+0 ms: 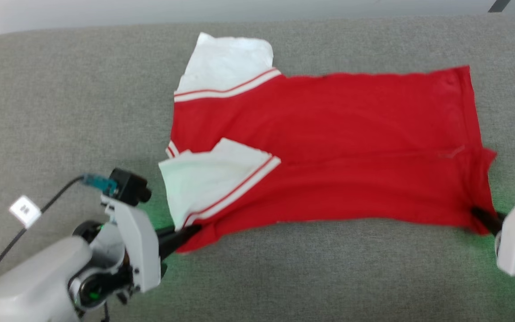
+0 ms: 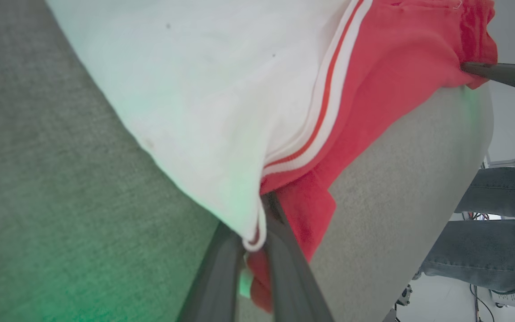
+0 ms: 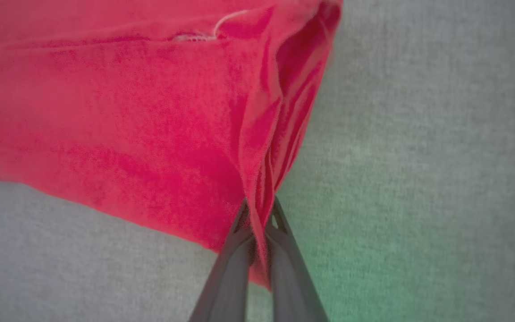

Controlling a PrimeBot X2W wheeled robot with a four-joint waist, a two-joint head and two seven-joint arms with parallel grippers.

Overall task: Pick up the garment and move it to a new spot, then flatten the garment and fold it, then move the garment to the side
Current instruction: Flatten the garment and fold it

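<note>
jersey [image 1: 329, 147] is spread on grey worktop [image 1: 284, 277]; its near corners are clamped by left tool [image 1: 192, 230] and right tool [image 1: 476, 212].

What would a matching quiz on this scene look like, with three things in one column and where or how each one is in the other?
Things:
1. left gripper
2. right gripper
3. red jersey

States:
A. spread out on the grey fabric surface
B. shut on a plain red corner
C. shut on a corner with white-and-red striped trim

Pairs: 1-C, 2-B, 3-A.
</note>
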